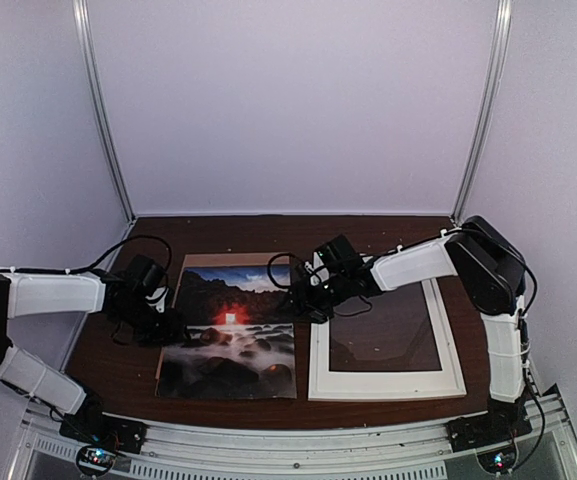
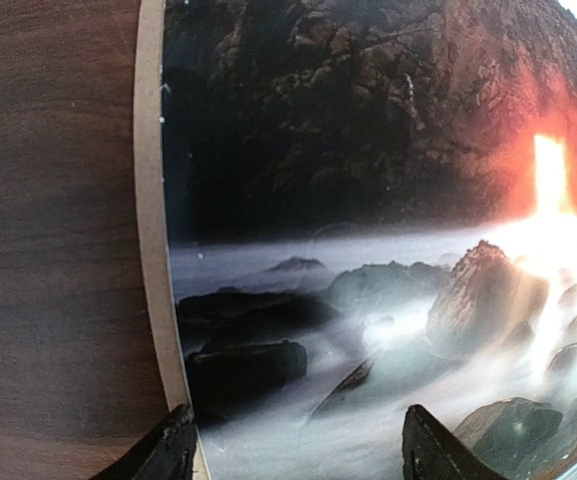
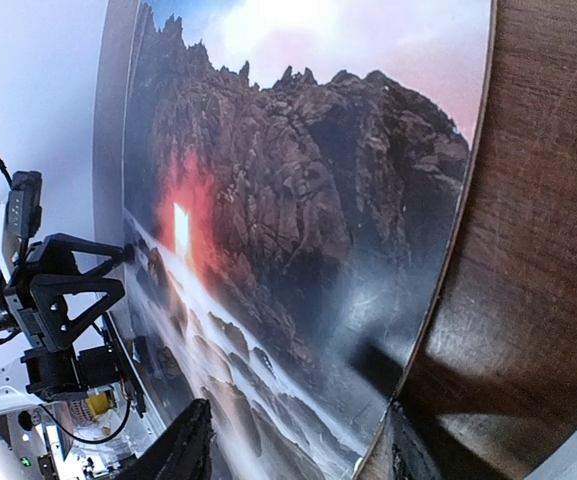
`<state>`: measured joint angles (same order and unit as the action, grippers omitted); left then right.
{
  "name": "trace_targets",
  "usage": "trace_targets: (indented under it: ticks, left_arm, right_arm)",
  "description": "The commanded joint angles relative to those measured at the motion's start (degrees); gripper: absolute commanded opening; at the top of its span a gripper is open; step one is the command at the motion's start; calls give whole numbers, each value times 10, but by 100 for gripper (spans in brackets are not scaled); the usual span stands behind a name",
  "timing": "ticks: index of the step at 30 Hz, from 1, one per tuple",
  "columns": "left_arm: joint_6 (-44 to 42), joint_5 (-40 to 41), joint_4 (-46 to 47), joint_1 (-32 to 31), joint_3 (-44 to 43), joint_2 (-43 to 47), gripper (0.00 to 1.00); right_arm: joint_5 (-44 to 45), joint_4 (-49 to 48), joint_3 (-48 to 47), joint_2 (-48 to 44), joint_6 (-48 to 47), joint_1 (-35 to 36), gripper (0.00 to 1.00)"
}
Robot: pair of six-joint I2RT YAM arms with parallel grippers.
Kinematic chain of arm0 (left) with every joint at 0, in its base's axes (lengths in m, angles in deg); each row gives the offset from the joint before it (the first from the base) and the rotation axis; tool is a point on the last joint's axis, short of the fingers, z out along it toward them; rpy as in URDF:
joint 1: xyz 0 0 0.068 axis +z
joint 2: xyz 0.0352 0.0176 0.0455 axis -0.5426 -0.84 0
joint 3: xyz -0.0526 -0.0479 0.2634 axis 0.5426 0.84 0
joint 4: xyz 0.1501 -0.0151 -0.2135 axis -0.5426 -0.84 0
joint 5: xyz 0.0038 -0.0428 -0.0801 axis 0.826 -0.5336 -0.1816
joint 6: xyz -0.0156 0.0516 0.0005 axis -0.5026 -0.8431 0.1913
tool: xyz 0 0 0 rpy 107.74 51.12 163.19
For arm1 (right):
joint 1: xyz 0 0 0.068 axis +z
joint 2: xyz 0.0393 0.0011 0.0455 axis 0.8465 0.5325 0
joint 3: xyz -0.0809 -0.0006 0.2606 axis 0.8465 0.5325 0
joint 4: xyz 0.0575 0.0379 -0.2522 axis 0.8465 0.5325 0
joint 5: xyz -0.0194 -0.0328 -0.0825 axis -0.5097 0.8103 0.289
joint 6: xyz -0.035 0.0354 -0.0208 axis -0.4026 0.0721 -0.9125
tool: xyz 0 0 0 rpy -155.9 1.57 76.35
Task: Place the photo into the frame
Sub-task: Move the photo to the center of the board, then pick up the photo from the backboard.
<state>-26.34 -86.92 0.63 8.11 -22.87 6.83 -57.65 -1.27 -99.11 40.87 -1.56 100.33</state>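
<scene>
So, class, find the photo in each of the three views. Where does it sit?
Top external: the photo lies flat, left of centre on the table.
Left wrist: the photo fills the picture right of the board edge.
Right wrist: the photo fills the middle, top to bottom.
Shared landmark: its glowing sun.

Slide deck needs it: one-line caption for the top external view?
Left fingers and right fingers straddle opposite edges of the photo on its backing board; the white frame lies alongside.

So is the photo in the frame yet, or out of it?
Out. The photo lies flat on a brown backing board, left of the white frame, whose opening holds no print.
</scene>
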Motion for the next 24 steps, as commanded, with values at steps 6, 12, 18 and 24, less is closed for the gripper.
trace_targets:
  ticks: [6,12,18,24]
  left_arm:
    - [13,-29,45,-5,39,-26,71]
    - [14,-32,47,-6,40,-29,71]
    - [14,-31,47,-6,40,-27,71]
    - [14,-32,46,-6,41,-26,71]
  right_arm:
    - [-32,-13,16,-12,40,0,54]
    - [-49,-43,17,-15,51,0,49]
    - [-56,-47,14,-22,51,0,46]
    - [-62,-51,14,-25,52,0,42]
